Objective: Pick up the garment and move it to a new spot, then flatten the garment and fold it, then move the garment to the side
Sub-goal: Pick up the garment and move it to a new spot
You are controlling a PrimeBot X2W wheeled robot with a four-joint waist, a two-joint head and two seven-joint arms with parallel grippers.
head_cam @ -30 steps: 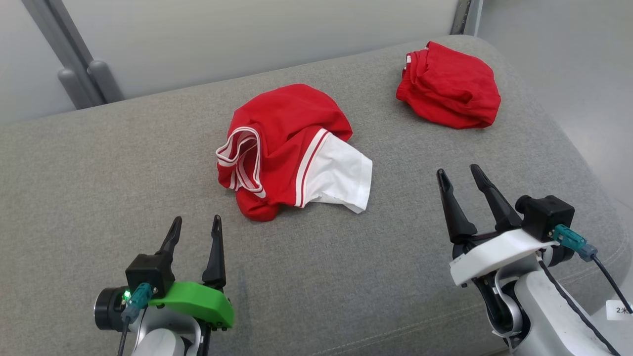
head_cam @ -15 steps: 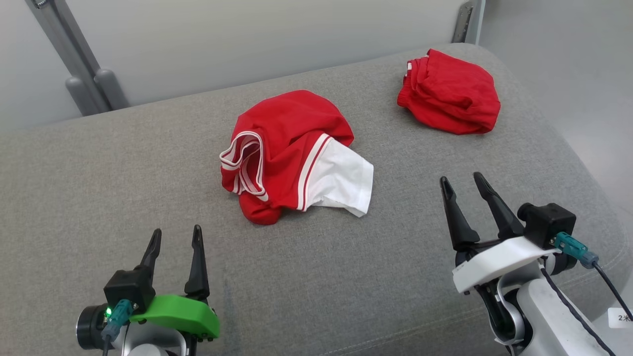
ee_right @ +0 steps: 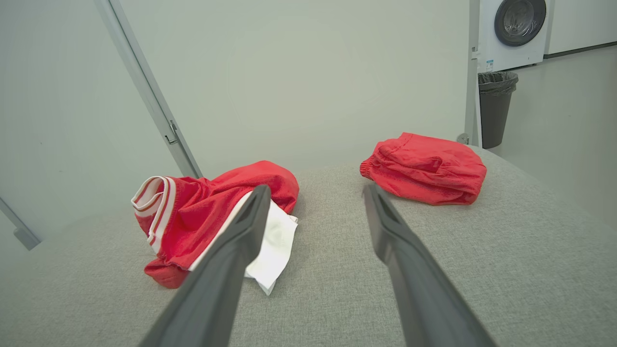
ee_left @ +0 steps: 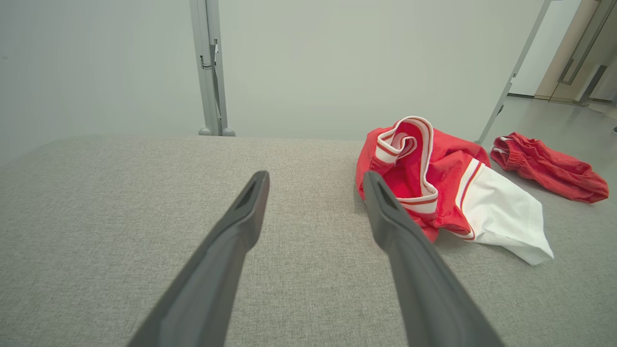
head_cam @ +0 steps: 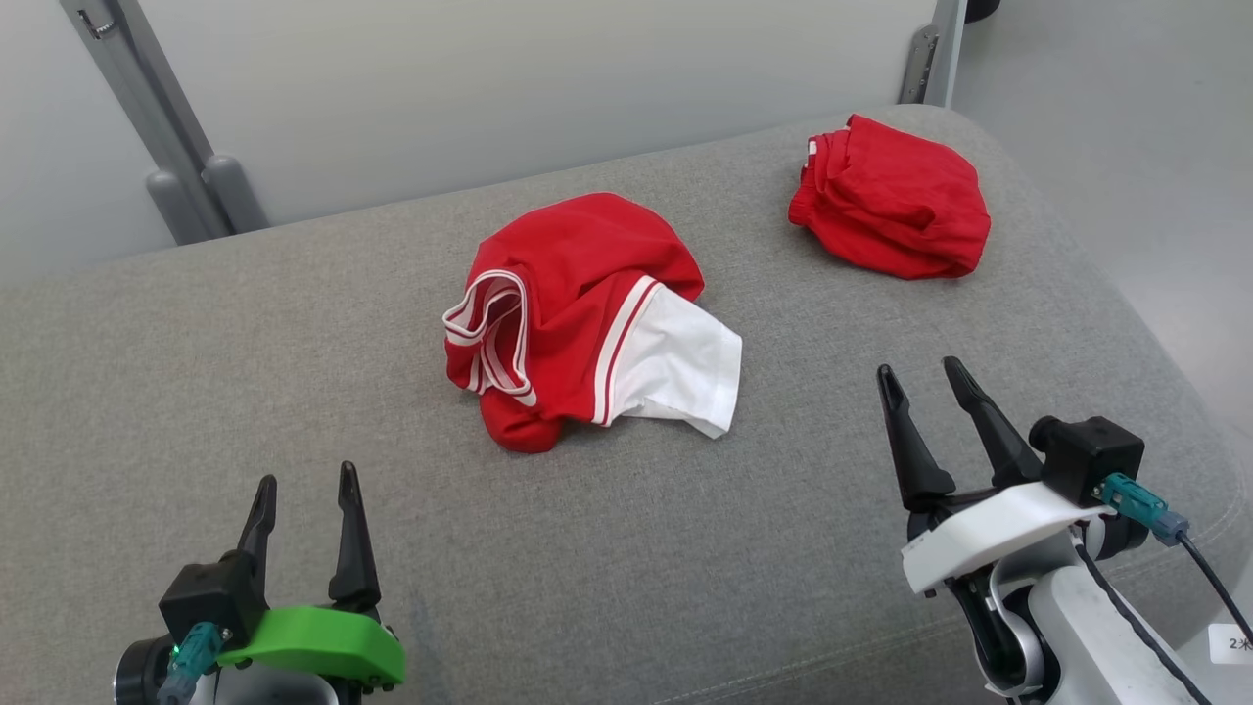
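Note:
The garment [head_cam: 568, 284] is a crumpled red piece with white-striped trim and a white panel, lying mid-way across the grey cushion [head_cam: 196, 392]. My left gripper [head_cam: 306, 474] is open at the lower left, well short of the garment and left of it, with nothing between its fingers. My right gripper [head_cam: 918, 366] is open at the lower right, to the garment's right, also holding nothing. In the left wrist view the garment [ee_left: 434, 173] lies right of the open left gripper [ee_left: 315, 174]. In the right wrist view the garment [ee_right: 207, 217] lies left, behind the open right gripper [ee_right: 316, 188].
A second, all-red bundled garment [head_cam: 896, 211] rests near the cushion's far right corner. The cushion's rounded edge drops off at the right. Grey metal posts [head_cam: 147, 127] and a pale wall stand behind. A bin [ee_right: 496, 106] and washing machine [ee_right: 516, 24] stand beyond.
The head camera has tilted, shifting the whole picture down a little. My left gripper has drawn back and to the left, away from the garment. Neither garment has moved.

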